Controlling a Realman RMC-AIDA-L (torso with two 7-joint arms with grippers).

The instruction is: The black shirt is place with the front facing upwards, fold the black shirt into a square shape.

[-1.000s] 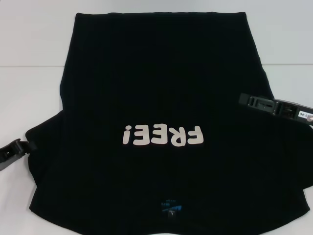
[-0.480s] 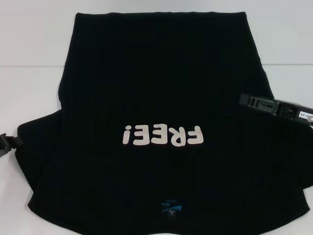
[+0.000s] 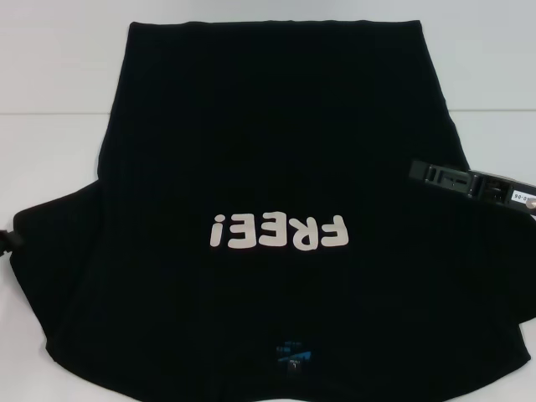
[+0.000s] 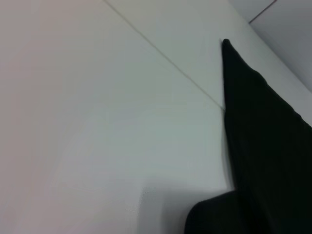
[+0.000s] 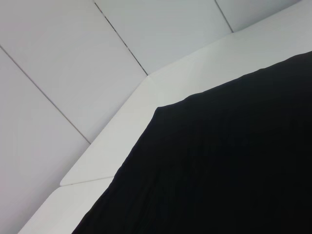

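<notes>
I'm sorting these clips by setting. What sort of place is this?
Probably a lab or test room, not a home: a bare white table holds only the black shirt, with the right gripper above it and plain pale panelled walls behind.

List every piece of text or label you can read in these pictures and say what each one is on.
"FREE!": white block letters on the front of the black shirt, upside down in the head view.
Small blue neck label on the shirt: print too small to read.
White sticker on the right gripper: characters too small to read for certain.
Left gripper, at the picture's edge: no text visible.
Both wrist views: no text.
</notes>
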